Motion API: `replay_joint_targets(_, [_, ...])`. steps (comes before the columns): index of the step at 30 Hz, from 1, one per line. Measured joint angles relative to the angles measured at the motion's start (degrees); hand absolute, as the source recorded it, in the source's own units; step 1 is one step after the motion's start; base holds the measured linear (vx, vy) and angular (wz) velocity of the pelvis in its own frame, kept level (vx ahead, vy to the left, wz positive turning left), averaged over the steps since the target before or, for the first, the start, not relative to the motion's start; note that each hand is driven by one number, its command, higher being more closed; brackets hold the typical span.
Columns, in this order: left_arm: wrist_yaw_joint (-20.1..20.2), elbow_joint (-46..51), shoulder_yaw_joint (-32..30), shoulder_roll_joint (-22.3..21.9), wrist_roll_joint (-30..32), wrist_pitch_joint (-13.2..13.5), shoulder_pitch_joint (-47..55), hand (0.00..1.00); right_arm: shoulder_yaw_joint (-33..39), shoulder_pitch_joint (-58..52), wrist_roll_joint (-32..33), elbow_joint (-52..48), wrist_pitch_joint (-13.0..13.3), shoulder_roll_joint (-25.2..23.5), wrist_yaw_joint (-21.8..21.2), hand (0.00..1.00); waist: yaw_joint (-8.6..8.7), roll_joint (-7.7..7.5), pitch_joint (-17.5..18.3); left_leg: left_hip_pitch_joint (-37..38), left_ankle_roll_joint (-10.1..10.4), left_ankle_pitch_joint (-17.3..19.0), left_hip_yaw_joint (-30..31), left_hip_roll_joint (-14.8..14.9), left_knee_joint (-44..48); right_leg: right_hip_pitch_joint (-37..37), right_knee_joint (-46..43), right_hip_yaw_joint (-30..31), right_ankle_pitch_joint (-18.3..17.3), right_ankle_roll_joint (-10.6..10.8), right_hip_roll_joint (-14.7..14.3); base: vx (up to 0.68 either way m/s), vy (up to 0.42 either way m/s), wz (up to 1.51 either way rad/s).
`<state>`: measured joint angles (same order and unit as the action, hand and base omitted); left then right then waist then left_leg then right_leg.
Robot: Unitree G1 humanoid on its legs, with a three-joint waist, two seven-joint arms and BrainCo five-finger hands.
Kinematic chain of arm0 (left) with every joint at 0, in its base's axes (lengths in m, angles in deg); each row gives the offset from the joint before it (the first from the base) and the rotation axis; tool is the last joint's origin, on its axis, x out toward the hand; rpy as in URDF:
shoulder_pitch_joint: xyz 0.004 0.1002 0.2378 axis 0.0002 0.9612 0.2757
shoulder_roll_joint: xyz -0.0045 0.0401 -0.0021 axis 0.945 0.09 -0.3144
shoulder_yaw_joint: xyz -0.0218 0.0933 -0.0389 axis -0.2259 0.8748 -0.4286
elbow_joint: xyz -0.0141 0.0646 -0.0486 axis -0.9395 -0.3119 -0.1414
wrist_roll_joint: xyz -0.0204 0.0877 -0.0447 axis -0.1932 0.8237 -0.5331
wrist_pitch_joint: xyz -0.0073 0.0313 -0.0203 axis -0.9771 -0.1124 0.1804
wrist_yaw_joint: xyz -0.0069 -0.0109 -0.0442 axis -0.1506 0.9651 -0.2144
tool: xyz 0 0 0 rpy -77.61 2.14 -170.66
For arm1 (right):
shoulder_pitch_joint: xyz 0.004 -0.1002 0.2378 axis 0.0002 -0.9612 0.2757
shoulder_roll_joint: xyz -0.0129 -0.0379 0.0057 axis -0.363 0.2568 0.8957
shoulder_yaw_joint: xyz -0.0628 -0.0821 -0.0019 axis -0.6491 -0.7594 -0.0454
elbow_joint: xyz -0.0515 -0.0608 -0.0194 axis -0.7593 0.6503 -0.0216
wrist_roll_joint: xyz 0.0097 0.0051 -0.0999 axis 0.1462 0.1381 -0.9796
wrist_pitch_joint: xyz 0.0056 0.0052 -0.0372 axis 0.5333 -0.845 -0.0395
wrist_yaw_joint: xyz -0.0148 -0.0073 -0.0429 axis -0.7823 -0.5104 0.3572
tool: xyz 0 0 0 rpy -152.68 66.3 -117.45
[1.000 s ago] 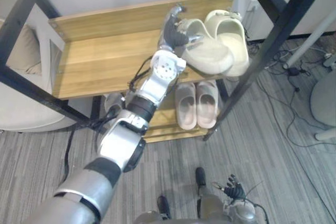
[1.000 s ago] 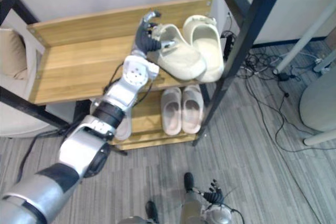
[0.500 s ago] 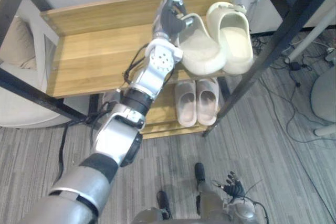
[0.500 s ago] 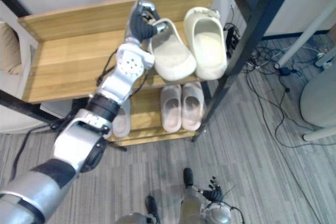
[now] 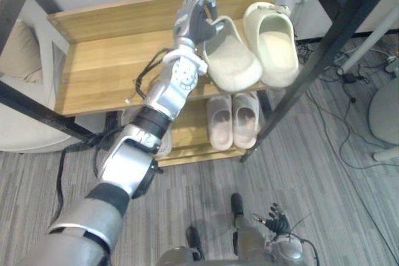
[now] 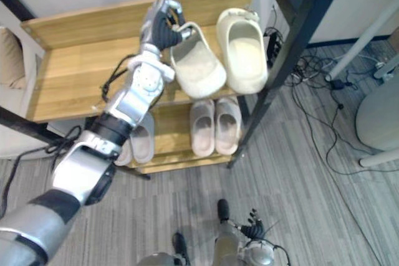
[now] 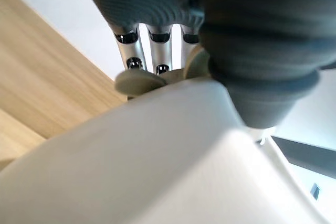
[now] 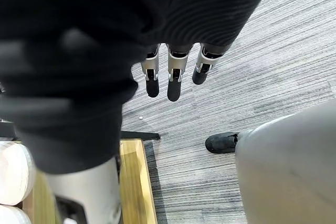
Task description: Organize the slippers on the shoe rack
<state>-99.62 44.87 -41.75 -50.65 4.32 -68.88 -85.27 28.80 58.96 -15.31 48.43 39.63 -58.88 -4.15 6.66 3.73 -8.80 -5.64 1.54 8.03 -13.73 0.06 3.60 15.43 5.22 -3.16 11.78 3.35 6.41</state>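
Note:
Two cream slippers lie on the top wooden shelf (image 5: pixel 106 66) of the shoe rack. My left hand (image 5: pixel 192 22) is shut on the toe-end rim of the left cream slipper (image 5: pixel 232 61), fingers curled over the rim, as the left wrist view shows with the fingers (image 7: pixel 137 51) hooked over the slipper (image 7: pixel 157 156). The right cream slipper (image 5: pixel 273 45) lies close beside it, heel toward the front edge. A pink pair (image 5: pixel 234 119) sits on the lower shelf, and another pale slipper (image 6: pixel 141 142) lies there further left. My right hand (image 6: pixel 252 229) hangs low over the floor, fingers (image 8: pixel 170 80) straight.
A black frame post (image 5: pixel 312 54) slants across the rack's right end. A beige cushioned seat (image 5: pixel 22 66) stands left of the rack. Cables (image 5: pixel 349 79) trail over the grey floor at the right, near a round grey base (image 5: pixel 386 113).
My left hand has swung the held cream slipper leftward and straightened it, so it no longer overlaps the right one and lies alongside it. The right hand has stayed put.

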Motion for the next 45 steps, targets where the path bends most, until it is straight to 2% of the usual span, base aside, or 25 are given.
replay_joint_targets(1, [0.01,0.78,0.50,0.45,0.61,0.00,0.00,0.00,0.00,0.10,0.00,0.05,0.01,0.01,0.03,0.00,0.01,0.00,0.00,-0.49,0.01,0.08,-0.03,0.00,0.31,0.42,0.00,0.09,0.10,-0.12,0.00,0.00,0.000,0.00])
replay_joint_targets(13, [-1.11,3.46,1.86,0.09,1.17,-0.05,2.83,0.00,-0.05,1.38,-0.02,1.69,0.13,0.35,0.47,0.00,0.02,0.26,-0.63,-1.01,0.10,0.25,0.00,0.15,1.29,0.51,-0.01,0.35,0.36,-0.20,-0.06,0.00,0.000,0.00])
replay_joint_targets(20, [-2.36,4.47,0.49,-1.96,0.33,-0.09,4.25,0.00,0.03,1.37,-0.01,1.60,0.12,0.34,0.50,0.00,-0.11,0.26,-0.63,-1.10,0.17,0.30,0.07,0.26,1.47,0.42,-0.02,0.22,0.38,-0.18,-0.06,0.00,0.000,0.00])
replay_joint_targets(34, [-2.25,6.27,-1.57,-4.72,-5.24,-0.01,9.61,0.00,0.09,1.32,-0.01,1.75,-0.06,0.32,0.52,0.00,-0.25,0.24,-0.64,-0.38,0.11,0.31,1.00,0.23,1.54,-0.87,0.00,-0.70,0.37,-0.14,0.18,0.00,-0.002,0.03])
replay_joint_targets(45, [-2.33,14.15,-2.15,-6.30,-8.96,1.10,11.96,0.00,0.30,1.32,0.00,2.06,-0.10,0.31,0.53,0.00,-0.56,0.23,-0.63,-0.27,0.05,0.25,1.99,0.14,1.57,-1.41,-0.01,-1.64,0.35,-0.12,0.43,0.02,-0.002,0.04])
